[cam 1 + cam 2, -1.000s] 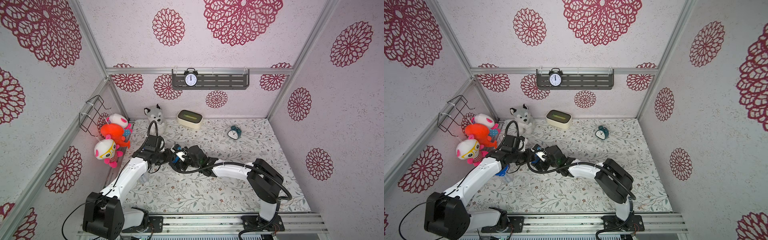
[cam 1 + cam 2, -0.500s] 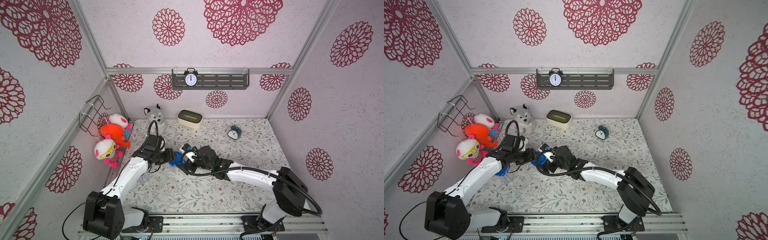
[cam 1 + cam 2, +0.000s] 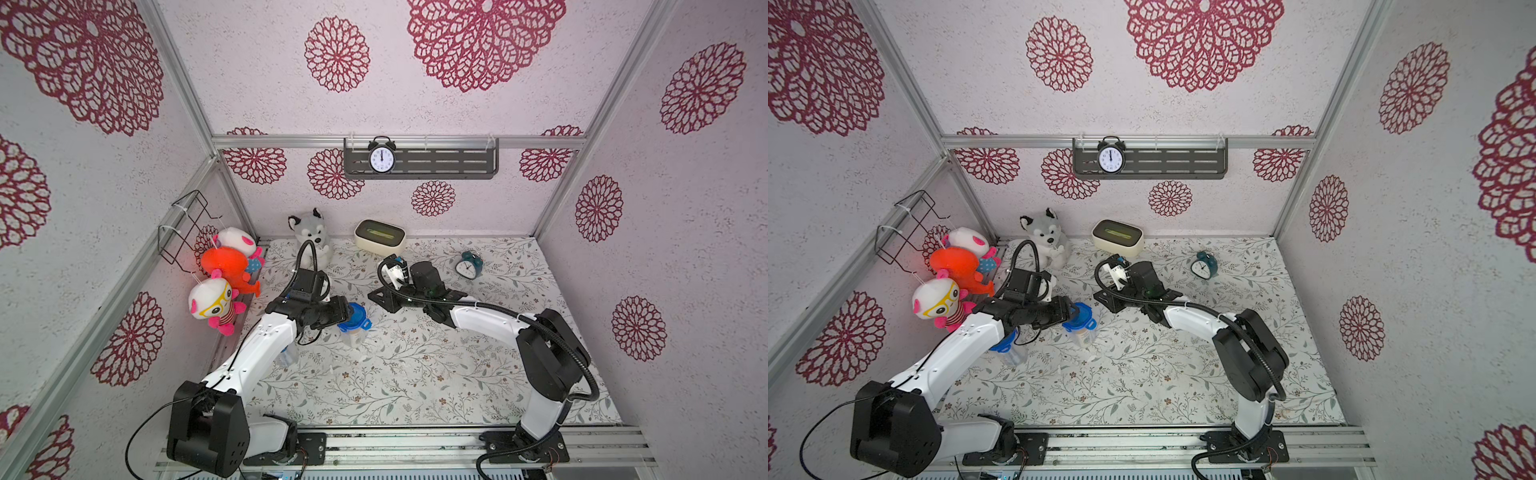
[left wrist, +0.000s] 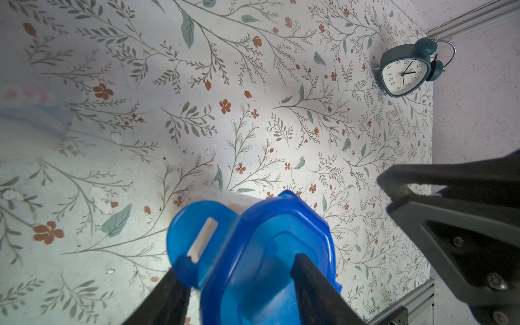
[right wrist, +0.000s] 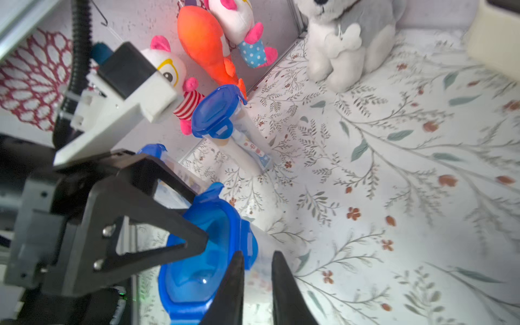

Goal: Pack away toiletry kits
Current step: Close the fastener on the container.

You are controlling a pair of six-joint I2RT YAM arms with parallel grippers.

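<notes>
Left gripper (image 3: 344, 318) clamps the blue-lidded cup (image 3: 354, 329) at mid width, left of centre on the floral mat (image 3: 415, 374). Right gripper (image 5: 257, 257) is close by, empty, fingers pinched to a narrow gap. Second lidded cup (image 5: 225, 123), toothpaste inside, stands near the plush toys (image 5: 208, 36).
</notes>
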